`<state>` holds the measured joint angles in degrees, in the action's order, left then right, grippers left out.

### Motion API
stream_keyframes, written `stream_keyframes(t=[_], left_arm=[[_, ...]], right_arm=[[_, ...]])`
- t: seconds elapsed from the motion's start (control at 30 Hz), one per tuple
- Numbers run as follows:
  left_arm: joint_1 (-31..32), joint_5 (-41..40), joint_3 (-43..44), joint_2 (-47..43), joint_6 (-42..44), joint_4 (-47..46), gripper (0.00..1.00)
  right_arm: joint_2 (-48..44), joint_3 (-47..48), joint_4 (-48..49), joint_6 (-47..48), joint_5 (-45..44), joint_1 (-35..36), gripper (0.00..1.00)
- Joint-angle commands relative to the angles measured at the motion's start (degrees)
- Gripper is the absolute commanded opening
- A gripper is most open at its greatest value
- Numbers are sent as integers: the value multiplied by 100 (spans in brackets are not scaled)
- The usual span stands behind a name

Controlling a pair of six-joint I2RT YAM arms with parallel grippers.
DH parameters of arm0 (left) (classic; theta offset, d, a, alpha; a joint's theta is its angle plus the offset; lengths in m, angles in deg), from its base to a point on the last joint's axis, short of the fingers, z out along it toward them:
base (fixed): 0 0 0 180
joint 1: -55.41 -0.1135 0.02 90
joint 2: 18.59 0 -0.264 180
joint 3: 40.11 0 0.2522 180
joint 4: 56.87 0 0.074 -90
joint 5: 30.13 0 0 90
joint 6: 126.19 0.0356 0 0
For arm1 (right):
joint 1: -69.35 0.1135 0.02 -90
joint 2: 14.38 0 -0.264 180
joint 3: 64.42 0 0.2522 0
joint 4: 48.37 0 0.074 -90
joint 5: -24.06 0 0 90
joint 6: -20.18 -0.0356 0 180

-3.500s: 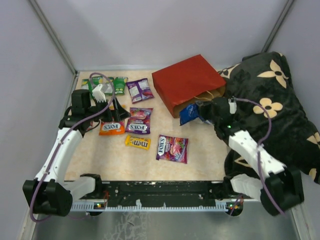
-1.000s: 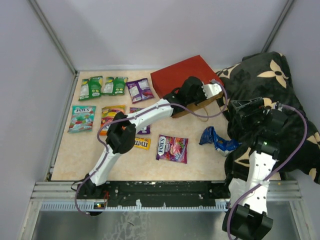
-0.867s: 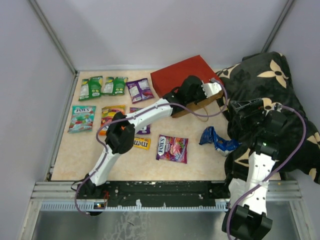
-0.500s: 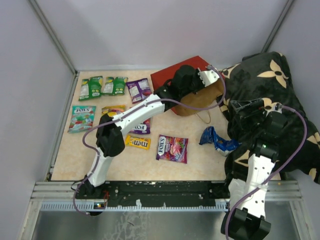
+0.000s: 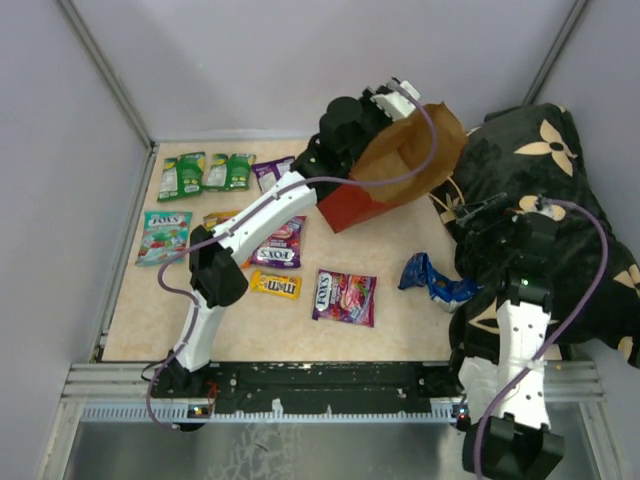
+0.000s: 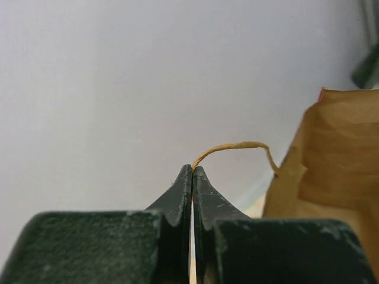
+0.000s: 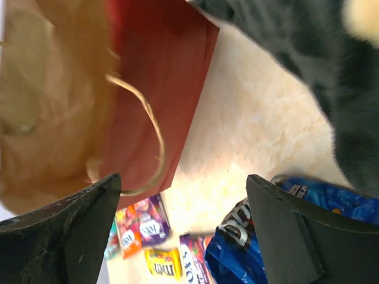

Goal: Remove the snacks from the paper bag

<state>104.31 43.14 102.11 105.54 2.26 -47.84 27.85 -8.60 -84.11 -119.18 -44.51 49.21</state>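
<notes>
1. Along the left side of the cream speckled bench, the small flat glossy snack packets lie spread out: two green ones at the back, a yellow one nearer, and a large purple one beside it.
2. Back of centre, the left claw is clenched on the thin looped string handle of the brown kraft paper bag with the red outside. Half a second ago that bag lay on its side; now its mouth is hoisted up and gaping — the red end looks still low, by the bench.
3. Just right of centre, the crumpled blue chip bag lies on the bench, already out and apart from the paper bag.
4. Far right, the right claw hangs released and empty by the black pillow with cream flowers.
5. Lifting the bag probably serves to tip it or check it — whether anything remains inside, I cannot tell.
</notes>
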Motion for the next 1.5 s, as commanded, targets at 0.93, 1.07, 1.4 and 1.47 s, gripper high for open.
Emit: stream_keyframes(t=[0.93, 1.07, 1.4, 1.47], left_arm=[[-505, 364, -240, 46, -38, -725, 0], [-505, 385, -219, 32, -108, -699, 0], [-496, 391, -212, 81, -70, -671, 0], [-496, 377, -208, 90, -52, -674, 0]], right_arm=[[1981, 690, 1799, 158, -499, 1710, 89], [2063, 688, 1976, 94, -367, 1814, 88], [2401, 654, 2285, -26, -155, 2388, 71], [2503, 652, 2328, -31, -135, 2506, 70]])
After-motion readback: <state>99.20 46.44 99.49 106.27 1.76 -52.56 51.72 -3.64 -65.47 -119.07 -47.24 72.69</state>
